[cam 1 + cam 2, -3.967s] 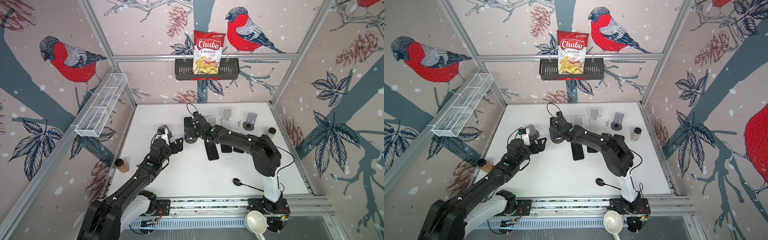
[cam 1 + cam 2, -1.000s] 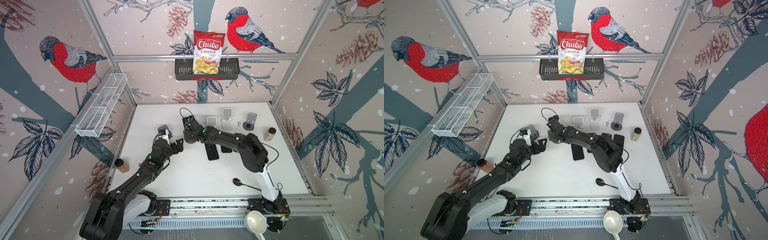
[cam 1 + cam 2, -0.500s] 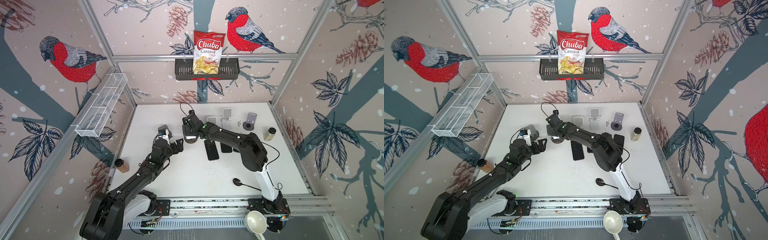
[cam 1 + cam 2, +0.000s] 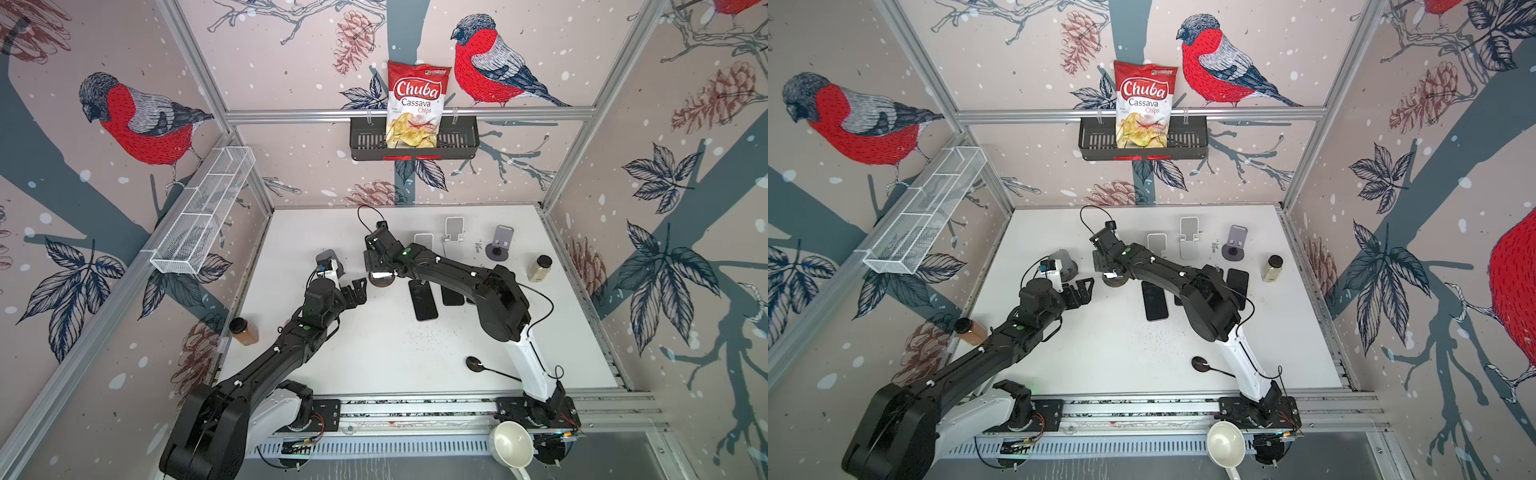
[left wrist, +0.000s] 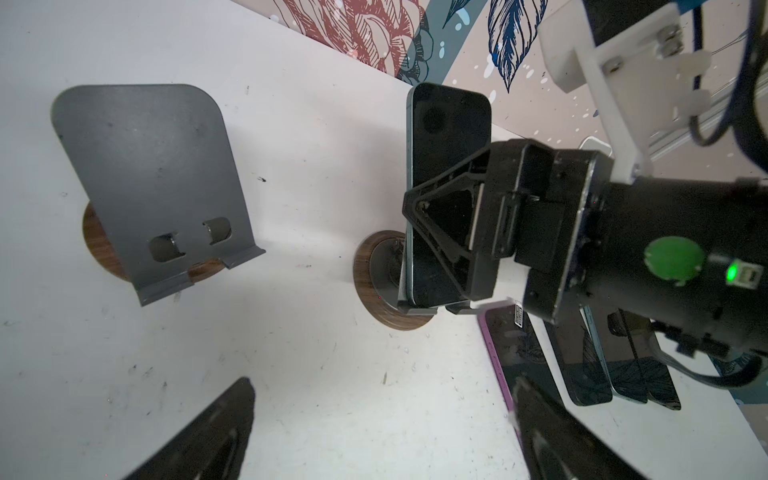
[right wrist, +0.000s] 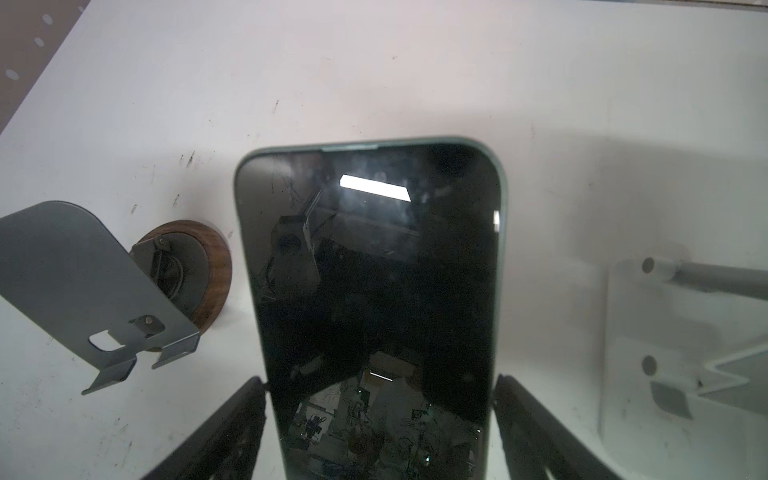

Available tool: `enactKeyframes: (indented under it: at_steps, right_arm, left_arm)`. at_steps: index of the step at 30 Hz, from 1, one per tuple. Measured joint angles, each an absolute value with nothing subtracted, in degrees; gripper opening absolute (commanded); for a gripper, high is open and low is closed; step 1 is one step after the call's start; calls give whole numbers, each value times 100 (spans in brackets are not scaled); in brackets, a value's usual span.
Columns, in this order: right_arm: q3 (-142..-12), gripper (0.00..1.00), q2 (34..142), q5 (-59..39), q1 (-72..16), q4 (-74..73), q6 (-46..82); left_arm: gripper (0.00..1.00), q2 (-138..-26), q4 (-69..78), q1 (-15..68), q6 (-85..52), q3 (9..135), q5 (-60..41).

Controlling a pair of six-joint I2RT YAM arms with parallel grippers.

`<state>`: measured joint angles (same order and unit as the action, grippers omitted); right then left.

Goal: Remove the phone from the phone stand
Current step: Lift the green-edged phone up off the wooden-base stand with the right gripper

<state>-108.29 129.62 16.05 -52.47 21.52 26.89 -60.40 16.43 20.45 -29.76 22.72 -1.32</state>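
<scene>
Jaws: R jaws come at phone [image 6: 374,270] from its front, one finger [image 6: 224,428] along each long edge, close against both. Pinch or mere contact: can't tell. L jaws spread wide over bare bench [image 4: 374,353], just left of the phone stand [image 5: 376,299], apart from it.

1. phone: dark screen, greenish rim. Leans back on the phone stand, bottom edge seated on its lip (left wrist view). Not lifted off. Loc.: toward far edge of bench, left of centre.
2. phone stand: round wood base, dark upright. Base shows under R jaws in both top views.
3. second stand [image 5: 145,166]: grey plate w/ lip, round wood base. Sits btwn item 2 and bench's left edge, apart from item 2.
4. flat phones [image 4: 423,299]: several, face up, mid-bench, partly under right arm.
5. white stands [image 4: 454,228], qty 2, plus grey stand [image 4: 503,241]: row along far edge.
6. pale jar [image 4: 539,268]: upright, nr right edge.
7. brown jar [image 4: 244,331]: at left edge.
8. black spoon [image 4: 476,365]: nr front edge, right of centre.
</scene>
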Motion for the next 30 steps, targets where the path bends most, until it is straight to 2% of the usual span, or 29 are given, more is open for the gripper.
enactKeyframes:
  at_steps: [14, 30]
  right_arm:
    - [-10908, 83, 13115, 1750, -5317, 2169, 2696]
    - [-10757, 72, 13067, 1905, -5339, 2062, 2718]
  left_arm:
    - [96, -6018, 1638, 2045, -2956, 2248, -130]
    - [96, -5804, 1634, 2045, -2956, 2169, -89]
